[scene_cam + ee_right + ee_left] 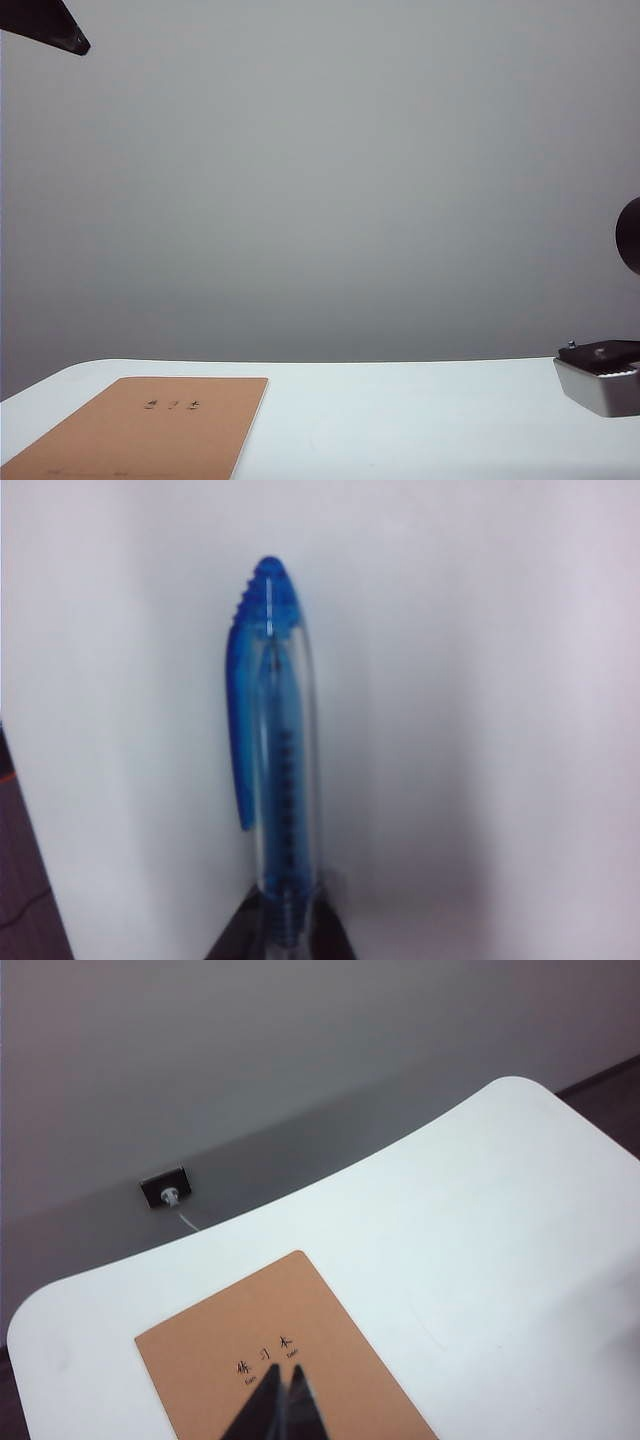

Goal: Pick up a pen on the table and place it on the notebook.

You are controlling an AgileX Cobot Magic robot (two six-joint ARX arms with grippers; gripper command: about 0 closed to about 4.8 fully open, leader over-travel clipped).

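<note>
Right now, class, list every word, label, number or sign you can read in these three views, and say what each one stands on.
Notebook cover: a short row of small dark characters with tiny print beneath, too small to read; the exterior view shows the same row, blurred.
Pen, gripped by the right hand: no readable text.
Table, left hand: no text.

A bare test room: plain grey wall (pixel 320 180), white table (pixel 420 420), wall socket (pixel 165 1190).
</note>
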